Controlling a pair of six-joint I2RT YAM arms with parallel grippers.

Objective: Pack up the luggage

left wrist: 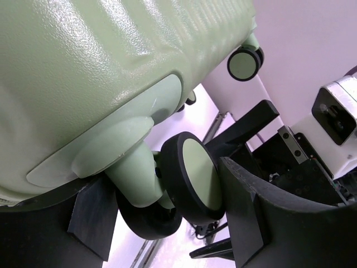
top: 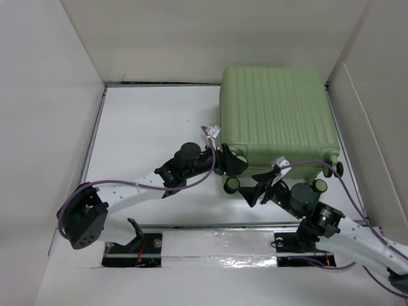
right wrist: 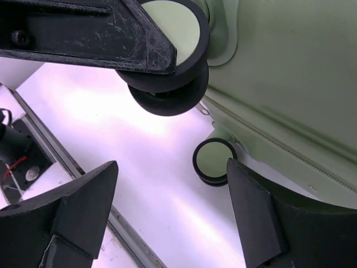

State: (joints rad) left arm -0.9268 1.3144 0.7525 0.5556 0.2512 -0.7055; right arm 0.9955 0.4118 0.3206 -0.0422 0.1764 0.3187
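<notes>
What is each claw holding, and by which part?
The left claw pinches the luggage by a near-corner spinner wheel; the right claw is open, holding nothing.

One luggage (top: 274,115), two arms (top: 127,191).

Hidden / cropped
Inside of luggage (top: 274,115) out of sight; shell cropped in both wrist views; right arm (top: 370,242) clipped at top-view corner.
</notes>
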